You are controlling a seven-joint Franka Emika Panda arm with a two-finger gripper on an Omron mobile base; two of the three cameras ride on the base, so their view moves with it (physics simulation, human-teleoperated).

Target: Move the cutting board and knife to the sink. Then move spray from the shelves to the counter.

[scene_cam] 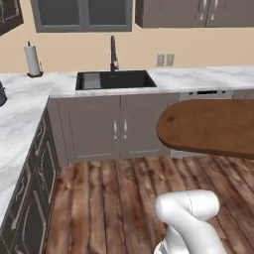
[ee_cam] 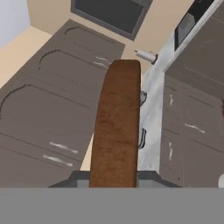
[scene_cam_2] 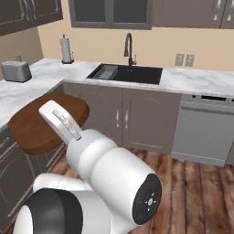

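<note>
One board: I have the cutting board [scene_cam: 211,128] up in the air, flat, well above the wood floor [scene_cam: 114,198]; its rounded end with the small hole points left in the left base view.
Board, other views: in the right base view the cutting board [scene_cam_2: 34,125] hangs at the left, in front of the corner cabinets; in the hand view it [ee_cam: 117,127] runs straight away from the camera as a long brown strip.
Gripper: I cannot see the fingertips; the board's near end sits right where they would be in the hand view, so it looks clamped on the board, but how far the jaws stand apart I cannot tell.
Sink: the sink [scene_cam: 116,80] lies far ahead in the counter [scene_cam: 198,78], with the faucet [scene_cam: 113,52] behind it; the board is well short of it and to its right.
Sink, right view: sink [scene_cam_2: 125,73] at far centre, counter [scene_cam_2: 196,80] to its right.
Paper-towel roll: stands on the far left counter [scene_cam: 32,60].
Toaster: on the left counter [scene_cam_2: 16,71].
Dishwasher: right of the sink cabinets [scene_cam_2: 203,130].
</note>
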